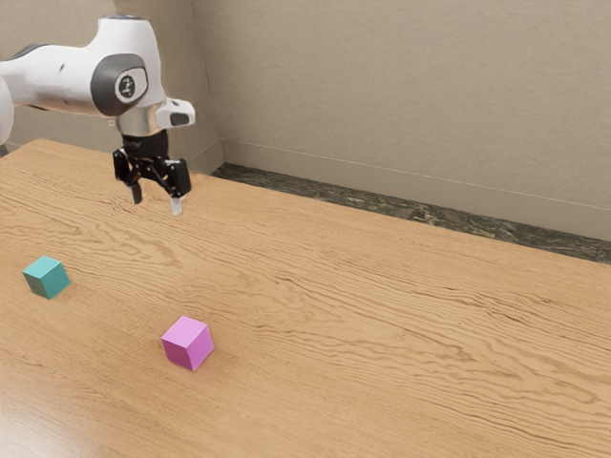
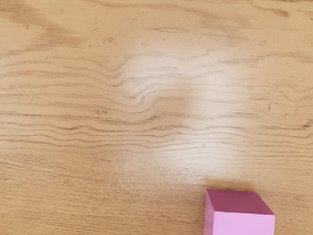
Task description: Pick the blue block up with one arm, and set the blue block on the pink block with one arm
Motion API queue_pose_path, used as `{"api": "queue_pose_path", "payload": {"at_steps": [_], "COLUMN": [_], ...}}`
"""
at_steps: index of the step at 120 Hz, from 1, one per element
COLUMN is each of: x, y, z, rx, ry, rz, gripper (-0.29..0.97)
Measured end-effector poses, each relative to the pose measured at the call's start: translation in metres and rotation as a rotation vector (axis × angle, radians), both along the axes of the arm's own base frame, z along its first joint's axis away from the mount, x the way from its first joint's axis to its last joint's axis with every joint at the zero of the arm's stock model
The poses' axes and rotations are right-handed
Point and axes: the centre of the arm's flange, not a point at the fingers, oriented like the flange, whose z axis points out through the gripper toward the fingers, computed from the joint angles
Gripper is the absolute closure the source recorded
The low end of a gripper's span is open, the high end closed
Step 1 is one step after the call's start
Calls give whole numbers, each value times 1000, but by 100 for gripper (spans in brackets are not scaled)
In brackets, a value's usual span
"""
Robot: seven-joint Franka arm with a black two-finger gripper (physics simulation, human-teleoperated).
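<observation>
Open hand there! The black two-finger gripper (image 1: 157,202) hung with its fingers spread apart, pointing down, nothing between them and nothing touched. It hovered above the light wooden table (image 1: 382,315), up toward the far side near the beige wall (image 1: 401,86), on the end of the white robot arm (image 1: 86,76). That arm ran out past the exterior view's left edge, so its base was cut off.

And the blocks? The small teal-tinted blue block (image 1: 46,277) sat on the table at the exterior view's left, below the gripper in that picture and well apart from it. The small pink cube block (image 1: 187,343) lay nearer the camera and to the exterior view's right of the blue block, the two well apart, both flat on the wood.

From the wrist view, the pink block (image 2: 238,215) was cut off by the picture's edge: its top face and parts of two sides were in frame. The rest there was wood grain (image 2: 146,98) with a pale sheen.

Orientation now: the blue block rested level, its sides looking equal, so no one axis read as longer. It was turned so a vertical corner edge faced the exterior camera, two side faces and the top showing.
</observation>
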Motion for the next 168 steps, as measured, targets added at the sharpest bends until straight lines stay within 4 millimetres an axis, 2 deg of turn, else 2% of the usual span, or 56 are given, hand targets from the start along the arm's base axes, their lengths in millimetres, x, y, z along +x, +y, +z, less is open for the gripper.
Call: {"api": "queue_pose_path", "payload": {"at_steps": [17, 30, 36, 54, 63, 74, 82, 99, 108, 119, 138, 168], "x": [23, 31, 35, 41, 38, 37, 27, -18, -45, -64, -76, -97], "y": [58, 112, 130, 167, 189, 200, 208, 211, 222, 238, 258, 303], "z": [-20, -40, -52, -84, -89, -95, -102, -119, -127, -132, -138, -145], "rx": [24, 5, -5, -23, -24, -23, -30, -62, -64, -54, -34, -13], "ry": [-15, -21, -20, -19, -36, -46, -37, -2, 6, 7, 3, -16], "rz": [-13, -7, -16, -71, -85, -117, -126, -134, -121, -115, -141, -158], "gripper": [0, 0, 0, 0, 0, 0, 0, 0, 0, 0, 0, 0]}}
